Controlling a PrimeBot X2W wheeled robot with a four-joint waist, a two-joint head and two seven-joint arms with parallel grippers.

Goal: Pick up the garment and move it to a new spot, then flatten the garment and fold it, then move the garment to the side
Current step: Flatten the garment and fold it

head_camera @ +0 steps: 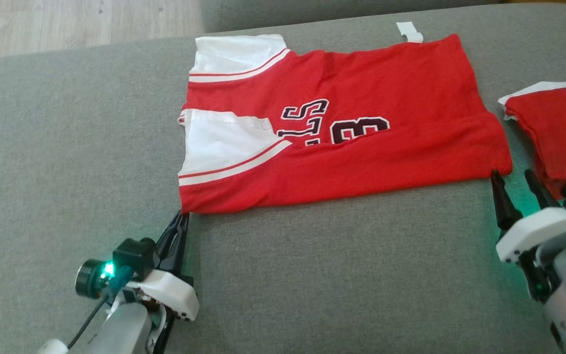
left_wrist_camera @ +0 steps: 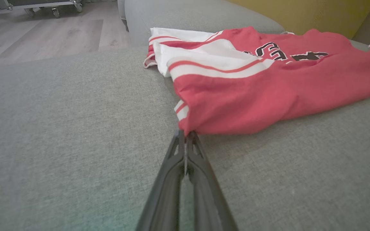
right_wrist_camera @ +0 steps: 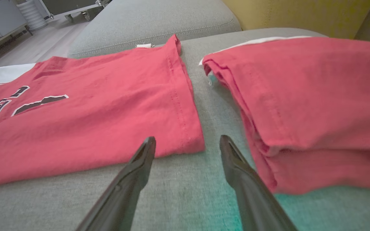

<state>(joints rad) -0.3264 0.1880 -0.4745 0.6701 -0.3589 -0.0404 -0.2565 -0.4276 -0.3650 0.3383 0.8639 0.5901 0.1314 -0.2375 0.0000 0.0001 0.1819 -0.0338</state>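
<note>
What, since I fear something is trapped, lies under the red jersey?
The jersey lies flat on the grey cushion, visible all around it. Anything beneath the fabric is covered.

Count:
- 1 red-and-white fabric jersey with dark numerals [head_camera: 342,142]
- 1 folded pile of red cloth with white trim [head_camera: 558,128], number of pieces in it unclear
- 1 small white tag [head_camera: 409,32]
- 1 grey fabric couch [head_camera: 312,275]
- 2 dark-fingered grippers: left gripper [head_camera: 182,217], right gripper [head_camera: 512,175]
</note>
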